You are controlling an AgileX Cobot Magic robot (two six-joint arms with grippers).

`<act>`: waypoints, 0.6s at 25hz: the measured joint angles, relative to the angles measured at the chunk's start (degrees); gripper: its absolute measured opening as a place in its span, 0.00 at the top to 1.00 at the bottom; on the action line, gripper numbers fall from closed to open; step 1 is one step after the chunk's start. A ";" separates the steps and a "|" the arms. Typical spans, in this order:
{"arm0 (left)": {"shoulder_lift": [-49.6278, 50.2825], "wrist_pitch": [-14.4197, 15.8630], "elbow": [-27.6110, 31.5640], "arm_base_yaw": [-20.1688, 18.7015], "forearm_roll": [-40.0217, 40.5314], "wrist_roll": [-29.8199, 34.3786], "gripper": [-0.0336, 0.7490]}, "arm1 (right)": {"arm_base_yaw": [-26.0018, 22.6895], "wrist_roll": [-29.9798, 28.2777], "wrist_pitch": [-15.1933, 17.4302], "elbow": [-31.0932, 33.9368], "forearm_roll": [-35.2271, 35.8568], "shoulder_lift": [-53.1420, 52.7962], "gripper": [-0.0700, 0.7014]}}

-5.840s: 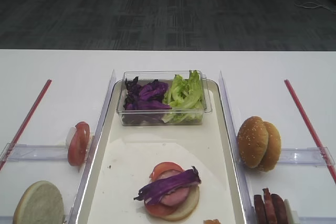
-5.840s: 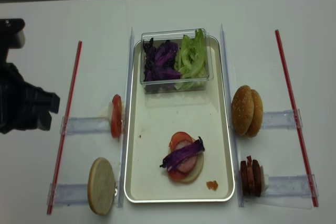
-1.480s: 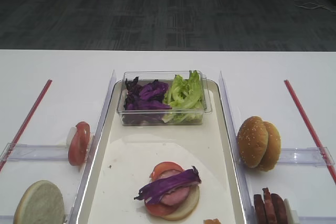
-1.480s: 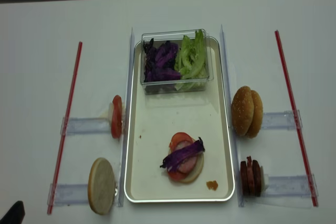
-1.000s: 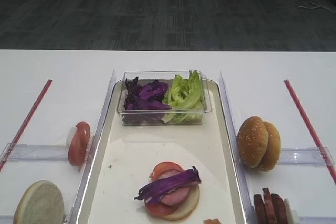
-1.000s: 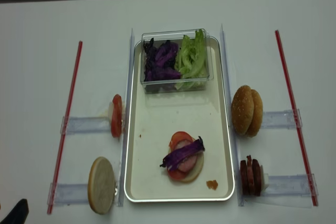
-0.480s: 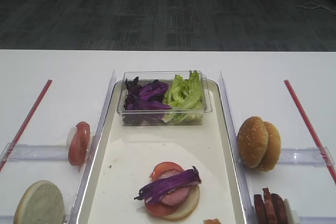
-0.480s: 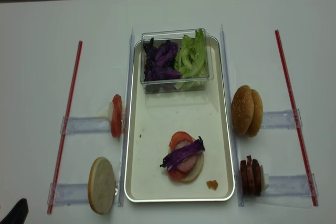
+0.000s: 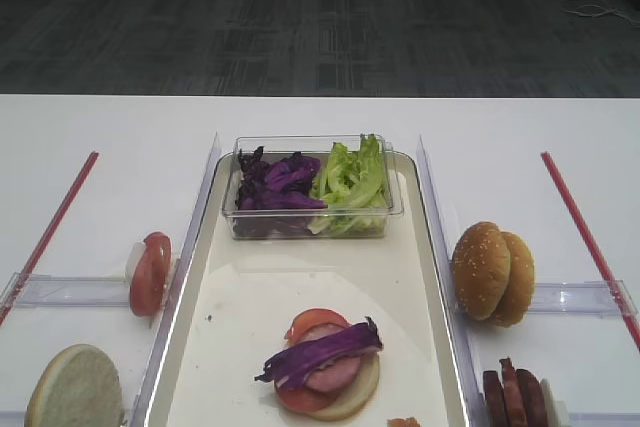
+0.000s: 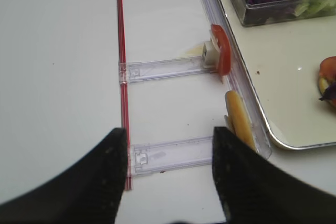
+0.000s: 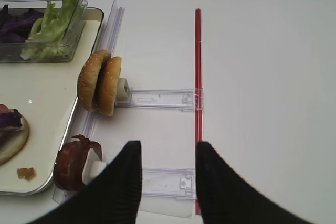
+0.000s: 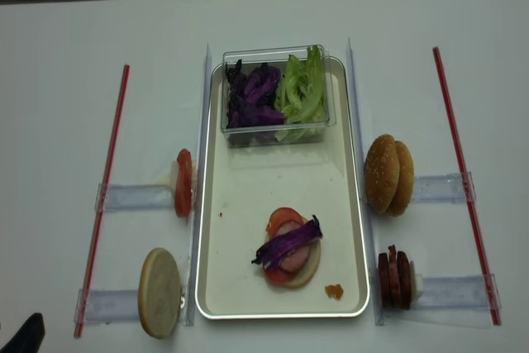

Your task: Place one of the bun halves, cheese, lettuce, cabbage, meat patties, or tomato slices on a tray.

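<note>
On the tray [image 12: 213, 287] a cabbage [image 12: 288, 242] strip drapes the stack at six o'clock — set last, probably. Bun halves [image 12: 389, 174] stand racked at three for edge grasps. Left claw [image 10: 169, 171] spread; right claw [image 11: 168, 177] reads partly open — a gap shows.

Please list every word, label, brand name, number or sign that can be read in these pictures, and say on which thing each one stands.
There is no readable text in any view.
The tray, the clear tub holding cabbage and lettuce, the clear racks, the red strips and the white table carry no visible words, numbers or logos.
The bun halves and both grippers show no markings either.
</note>
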 joint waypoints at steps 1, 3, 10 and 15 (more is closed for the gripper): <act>0.00 0.00 0.00 0.00 0.00 0.00 0.47 | 0.00 0.00 0.00 0.00 0.00 0.00 0.56; 0.00 0.00 0.00 0.00 0.00 0.00 0.47 | 0.00 0.00 0.00 0.00 0.00 0.00 0.56; 0.00 0.00 0.00 0.00 0.00 0.00 0.47 | 0.00 0.00 0.00 0.00 0.00 0.00 0.56; 0.00 0.00 0.00 0.00 0.00 0.00 0.47 | 0.00 0.00 0.00 0.00 0.00 0.00 0.56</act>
